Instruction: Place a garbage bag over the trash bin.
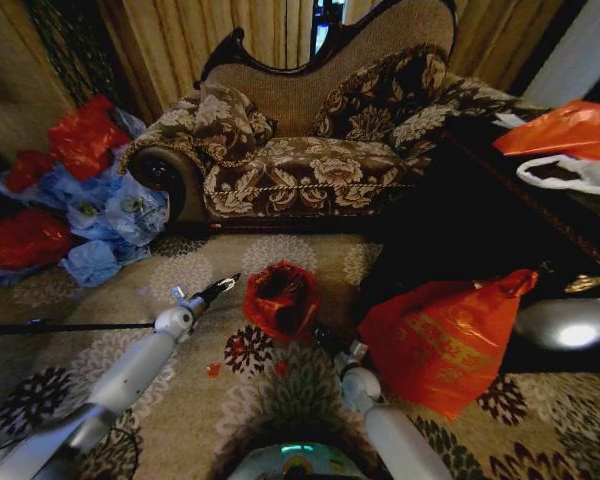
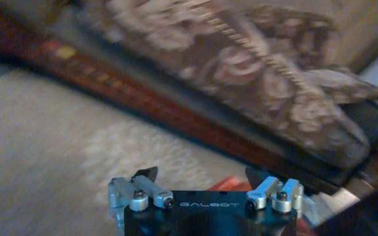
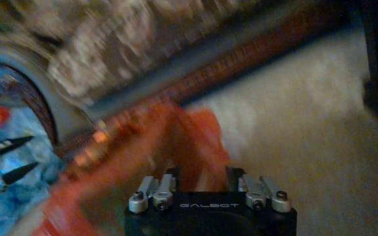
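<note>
The red bag point(image 1: 280, 298) sits on the carpet point(image 1: 130, 290) in front of the sofa point(image 1: 310, 150), and it looks already pulled over the bin; I cannot see the bin's black sides. My left pincer point(image 1: 223, 287) hangs just left of the bag with its fingers apart and nothing in them. My right pincer point(image 3: 202, 173) is at the bag's near edge, letting go of the red plastic. I think I am fitting the bag around the rim. Next I should tug gently so it does not tear.
</note>
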You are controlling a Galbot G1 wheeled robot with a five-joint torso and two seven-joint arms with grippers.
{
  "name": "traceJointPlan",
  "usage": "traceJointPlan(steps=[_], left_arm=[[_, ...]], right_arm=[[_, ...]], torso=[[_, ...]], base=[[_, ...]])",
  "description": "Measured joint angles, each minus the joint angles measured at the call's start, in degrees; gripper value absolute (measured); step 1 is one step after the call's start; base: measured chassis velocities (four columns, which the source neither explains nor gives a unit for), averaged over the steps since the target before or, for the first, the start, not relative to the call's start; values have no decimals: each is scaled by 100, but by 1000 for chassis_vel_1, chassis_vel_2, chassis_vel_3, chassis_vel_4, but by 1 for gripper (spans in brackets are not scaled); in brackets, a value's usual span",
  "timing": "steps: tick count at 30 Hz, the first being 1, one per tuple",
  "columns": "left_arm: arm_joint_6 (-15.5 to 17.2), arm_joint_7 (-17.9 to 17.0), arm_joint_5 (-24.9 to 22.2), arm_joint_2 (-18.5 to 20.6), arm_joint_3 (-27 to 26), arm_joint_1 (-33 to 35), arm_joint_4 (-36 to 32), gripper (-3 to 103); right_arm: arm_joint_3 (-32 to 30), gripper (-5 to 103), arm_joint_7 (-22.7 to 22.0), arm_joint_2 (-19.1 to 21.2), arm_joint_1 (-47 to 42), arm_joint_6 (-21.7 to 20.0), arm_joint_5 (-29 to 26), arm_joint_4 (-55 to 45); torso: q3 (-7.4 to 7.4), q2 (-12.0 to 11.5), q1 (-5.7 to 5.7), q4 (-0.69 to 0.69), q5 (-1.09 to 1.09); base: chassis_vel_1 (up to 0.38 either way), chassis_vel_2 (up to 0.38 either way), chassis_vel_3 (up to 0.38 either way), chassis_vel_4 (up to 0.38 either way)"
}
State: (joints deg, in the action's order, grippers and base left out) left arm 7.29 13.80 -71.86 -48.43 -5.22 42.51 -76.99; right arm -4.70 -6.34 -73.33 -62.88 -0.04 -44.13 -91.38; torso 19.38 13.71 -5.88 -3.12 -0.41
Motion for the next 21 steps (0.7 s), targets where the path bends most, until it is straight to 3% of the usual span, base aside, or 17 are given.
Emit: traceJointPlan(steps=[2, 3, 6, 7, 9, 11, 14, 15, 16, 18, 19, 21], left_arm=[[-127, 1, 491, 109, 30, 3, -414, 86], [-127, 1, 491, 109, 30, 3, -414, 86], [-361, 13, 1619, 237, 327, -262, -901, 69], [-361, 13, 1619, 237, 327, -262, -901, 69], [-404, -190, 2323, 253, 740, -628, -1084, 59], [-386, -331, 2549, 253, 947, -810, -1104, 53], [-140, -642, 3306, 164, 1985, -1581, -813, 36], [-140, -642, 3306, 164, 1985, -1581, -813, 36], [-20, -698, 3397, 124, 2327, -1852, -680, 31], [324, -776, 3453, 26, 2913, -2400, -412, 26], [324, -776, 3453, 26, 2913, -2400, -412, 26], [651, -793, 3388, -57, 3318, -2778, -222, 15]], right_arm=[[-85, 53, 120, 100, -171, 324, 270, -246], [-85, 53, 120, 100, -171, 324, 270, -246], [-448, 69, 568, 258, -541, 1212, 1097, -519], [-448, 69, 568, 258, -541, 1212, 1097, -519], [-696, 80, 448, 421, -806, 1372, 1827, -1024], [-748, 85, 422, 502, -874, 1372, 1901, -1214], [-937, 99, 599, 731, -1103, 1489, 2295, -1822], [-937, 99, 599, 731, -1103, 1489, 2295, -1822], [-1025, 100, 678, 766, -1159, 1547, 2412, -1967], [-1262, 100, 860, 821, -1252, 1690, 2616, -2219], [-1262, 100, 860, 821, -1252, 1690, 2616, -2219], [-1414, 100, 868, 887, -1340, 1722, 2642, -2388]], torso=[[0, 0, 0, 0, 1], [0, 0, 0, 0, 1], [0, 0, 0, -1, 1], [0, 0, 0, -1, 1], [0, 0, 0, -3, 4], [0, 0, 0, -2, -1], [0, 0, 0, 1, 2], [0, 0, 0, 1, 2], [1, 0, 0, -1, -5], [0, 0, 0, -2, 7], [0, 0, 0, -2, 7], [1, 0, -1, -2, 1]], base=[[0, 0, 0, 0], [0, 0, 0, 0], [0, 0, 0, 0], [0, 0, 0, 0], [0, 0, 0, 0], [0, 0, 0, 0], [0, 0, 0, 0], [0, 0, 0, 0], [0, 0, 0, 0], [0, 0, 0, 0], [0, 0, 0, 0], [0, 0, 0, 0]])
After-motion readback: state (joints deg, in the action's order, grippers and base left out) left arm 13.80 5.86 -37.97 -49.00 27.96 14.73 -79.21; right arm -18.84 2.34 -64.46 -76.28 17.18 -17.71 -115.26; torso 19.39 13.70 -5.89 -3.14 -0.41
